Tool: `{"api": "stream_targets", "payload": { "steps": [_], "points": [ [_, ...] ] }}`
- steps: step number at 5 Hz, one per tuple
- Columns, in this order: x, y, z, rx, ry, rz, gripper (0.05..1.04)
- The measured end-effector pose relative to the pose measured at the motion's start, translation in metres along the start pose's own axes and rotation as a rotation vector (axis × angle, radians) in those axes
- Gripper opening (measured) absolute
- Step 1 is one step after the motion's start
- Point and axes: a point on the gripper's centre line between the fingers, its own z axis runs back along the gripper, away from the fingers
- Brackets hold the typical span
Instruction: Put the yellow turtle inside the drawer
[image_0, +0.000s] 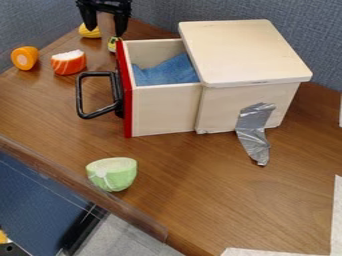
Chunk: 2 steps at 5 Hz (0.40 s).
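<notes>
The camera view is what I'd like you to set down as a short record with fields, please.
Drawer: pulled out, blue cloth inside
Front: red, black handle
Gripper: open, near top edge
Yellow things: one by gripper, one partly behind drawer front
Turtle: cannot tell which, if either
Left: orange piece, red-and-white piece
Nearest camera: green half

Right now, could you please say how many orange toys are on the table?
2: a round one at left and a white-topped one to its right. Others may hide behind the drawer.
</notes>
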Motion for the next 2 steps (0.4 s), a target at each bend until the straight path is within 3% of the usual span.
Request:
{"api": "stream_targets", "payload": {
  "steps": [2],
  "points": [
    [0.0019, -0.0032, -0.0126, 0.022, -0.036, 0.085, 1.0]
  ]
}}
